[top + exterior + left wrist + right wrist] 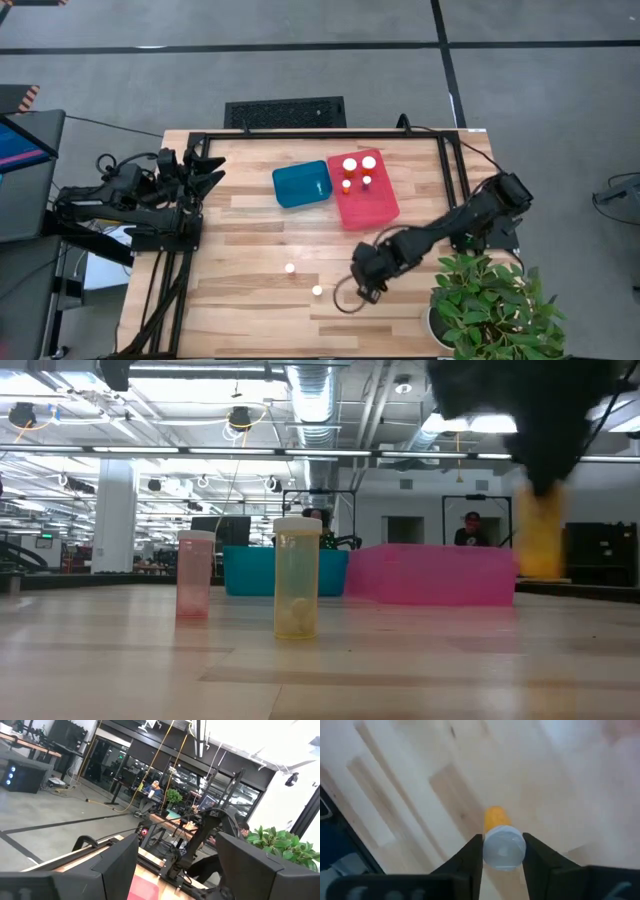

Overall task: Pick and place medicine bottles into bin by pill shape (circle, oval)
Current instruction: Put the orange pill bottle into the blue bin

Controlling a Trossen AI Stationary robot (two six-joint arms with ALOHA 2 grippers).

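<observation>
High view: right end effector [363,290] clamps bottle [503,847].

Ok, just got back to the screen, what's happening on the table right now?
The right gripper is shut on a medicine bottle at the near right part of the table, fingers pinching just under its white cap. Two more bottles stand loose on the wood. Four bottles already sit in the red bin; the blue bin beside it looks empty. The left gripper waits, open, at the table's left edge.
</observation>
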